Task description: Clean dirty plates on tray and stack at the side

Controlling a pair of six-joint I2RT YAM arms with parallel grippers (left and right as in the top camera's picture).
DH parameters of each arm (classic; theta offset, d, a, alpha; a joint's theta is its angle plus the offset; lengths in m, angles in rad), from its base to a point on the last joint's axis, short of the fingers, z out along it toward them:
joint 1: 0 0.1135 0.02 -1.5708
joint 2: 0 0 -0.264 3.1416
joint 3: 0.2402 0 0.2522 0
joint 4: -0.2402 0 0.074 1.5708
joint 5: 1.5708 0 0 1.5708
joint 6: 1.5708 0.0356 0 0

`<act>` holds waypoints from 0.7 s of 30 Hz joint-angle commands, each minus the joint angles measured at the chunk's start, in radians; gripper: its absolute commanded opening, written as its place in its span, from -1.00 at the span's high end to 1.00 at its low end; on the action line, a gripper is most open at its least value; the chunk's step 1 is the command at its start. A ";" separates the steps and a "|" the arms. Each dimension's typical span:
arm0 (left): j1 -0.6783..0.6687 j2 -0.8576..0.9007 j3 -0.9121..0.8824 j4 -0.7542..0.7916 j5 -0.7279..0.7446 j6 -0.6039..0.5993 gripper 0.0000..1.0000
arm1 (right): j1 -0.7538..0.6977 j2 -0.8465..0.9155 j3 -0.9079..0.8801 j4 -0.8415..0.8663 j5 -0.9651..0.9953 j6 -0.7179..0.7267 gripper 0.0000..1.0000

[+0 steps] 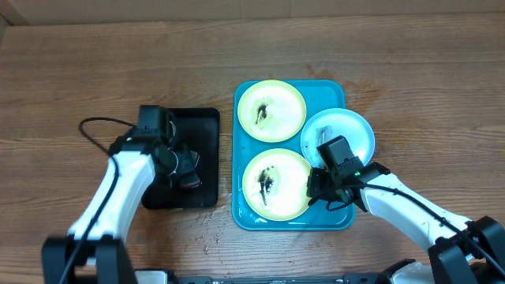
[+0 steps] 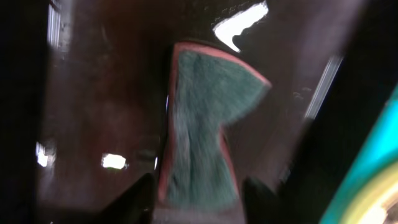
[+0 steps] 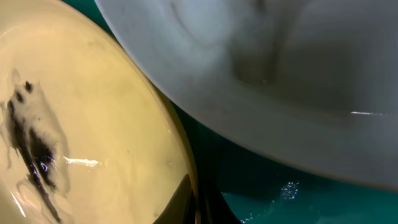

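Observation:
The turquoise tray [image 1: 238, 213] holds three plates. A yellow-green plate [image 1: 271, 110] with a dark smear lies at the far side, and a light blue plate [image 1: 351, 126] at the right. A second smeared yellow-green plate [image 1: 272, 183] lies nearest. My right gripper [image 1: 317, 185] is shut on this near plate's right rim. In the right wrist view the fingers [image 3: 199, 202] pinch the rim of the plate [image 3: 93, 112], with the blue plate [image 3: 280, 81] overlapping above it. My left gripper [image 1: 185, 170] is over the black tray. Its open fingers [image 2: 199, 202] flank a green sponge [image 2: 202, 124].
The black tray [image 1: 201, 126] sits left of the turquoise tray, on a wooden table [image 1: 394, 55]. The green sponge with a red edge lies on the black tray [image 2: 106, 93]. The turquoise tray's edge [image 2: 379, 149] shows at the right of the left wrist view. A black cable [image 1: 91, 130] loops at the left.

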 commanded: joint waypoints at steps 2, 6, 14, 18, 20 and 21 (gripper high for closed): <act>-0.013 0.142 -0.012 0.037 0.042 -0.001 0.50 | -0.002 0.006 0.021 0.007 0.036 0.011 0.92; -0.014 0.211 -0.011 0.055 0.039 0.003 0.92 | -0.002 0.006 0.021 0.008 0.036 0.011 0.92; -0.014 0.179 0.187 -0.172 0.034 0.020 0.91 | -0.002 0.006 0.021 0.004 0.036 0.011 0.92; -0.017 0.152 0.286 -0.272 -0.017 0.022 0.92 | -0.002 0.006 0.021 0.004 0.036 0.011 0.92; -0.022 0.147 0.291 -0.284 -0.055 0.022 0.92 | -0.002 0.006 0.021 0.004 0.036 0.011 0.92; -0.026 0.149 0.285 -0.281 -0.076 0.021 0.91 | -0.002 0.006 0.021 0.004 0.036 0.011 0.92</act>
